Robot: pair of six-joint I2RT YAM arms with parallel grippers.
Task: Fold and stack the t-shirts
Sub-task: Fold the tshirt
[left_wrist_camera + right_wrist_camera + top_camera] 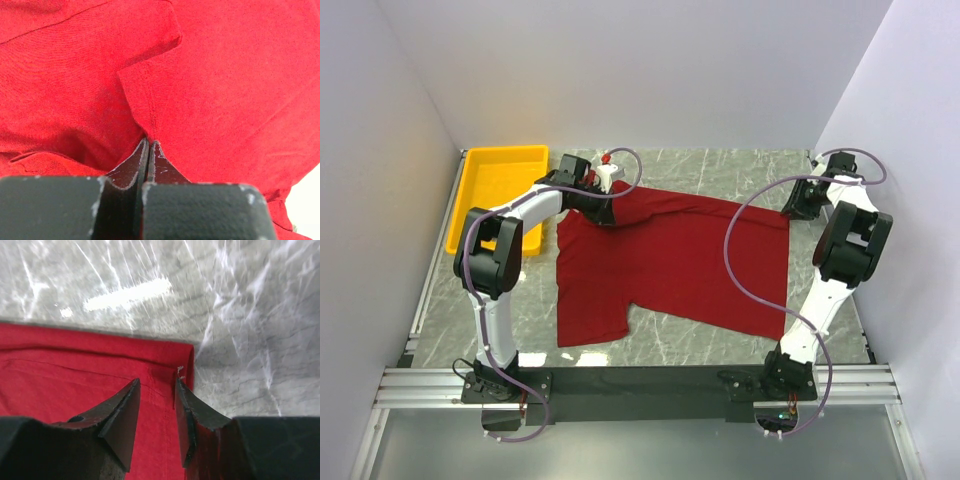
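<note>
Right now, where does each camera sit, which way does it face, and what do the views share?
Top external: above and behind the robot, looking down at the table, t-shirt and yellow tray; left arm and right arm show.
Left wrist: on the left arm, looking along the left hand, shut on the t-shirt.
Right wrist: looking down past the open right hand at the shirt's corner on the table.
Shared: all three show the t-shirt.

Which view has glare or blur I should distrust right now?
Top external: evenly lit and sharp, the dark red t-shirt clear. Left wrist: cloth sharp, the left gripper's fingers soft up close, bottom-right corner blown white. Right wrist: marble table smeared, with a bright glare streak; shirt hem readable.
</note>
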